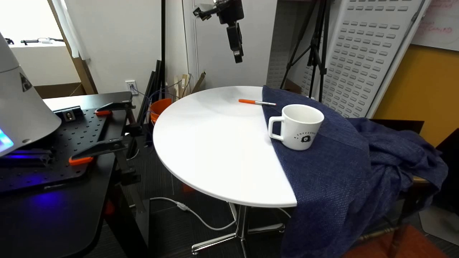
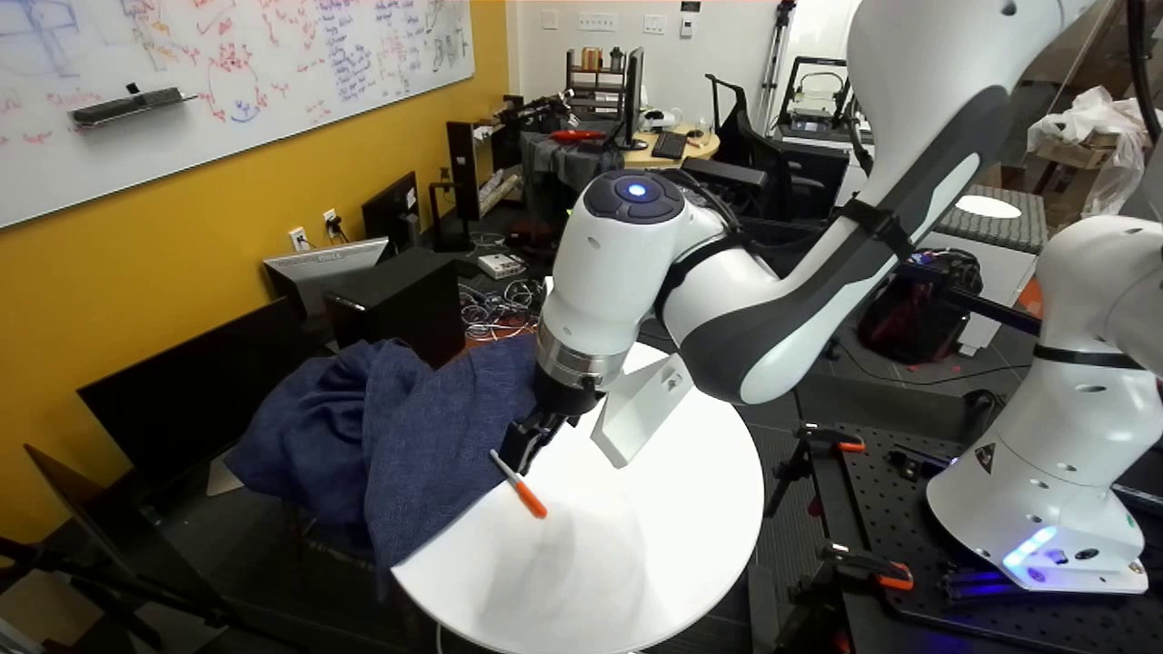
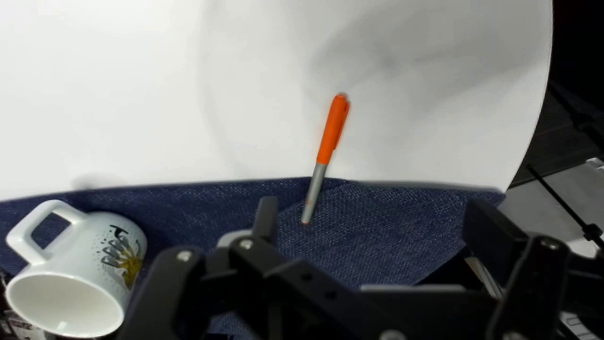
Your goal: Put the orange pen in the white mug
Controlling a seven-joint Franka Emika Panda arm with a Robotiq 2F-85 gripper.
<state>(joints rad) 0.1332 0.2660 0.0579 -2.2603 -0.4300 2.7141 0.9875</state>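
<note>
One orange pen (image 3: 324, 158) lies near the middle of the wrist view, straddling the edge of a dark blue cloth (image 1: 333, 172): its orange cap rests on the white tabletop (image 1: 215, 143), while the silver barrel reaches down the frame over the cloth. In an exterior view it lies right of centre, orange end to the left, silver end to the right. The white mug (image 1: 301, 130) stands upright on the cloth, near the pen but apart from it, lower and further right in that frame, with its handle pointing left and a small dark logo on its side. In the wrist view the mug takes up the lower left, its handle toward the left edge and a grey and yellow drawing on its side. The end effector (image 3: 375, 222) is spread wide, its two fingers (image 3: 267, 218) well apart in the lower half of the wrist view. In an exterior view it hangs at top centre, well above the tabletop. The white arm (image 2: 595, 282) reaches in from the upper right of an exterior view, where a whiteboard (image 2: 273, 100) with coloured writing fills the upper left.
</note>
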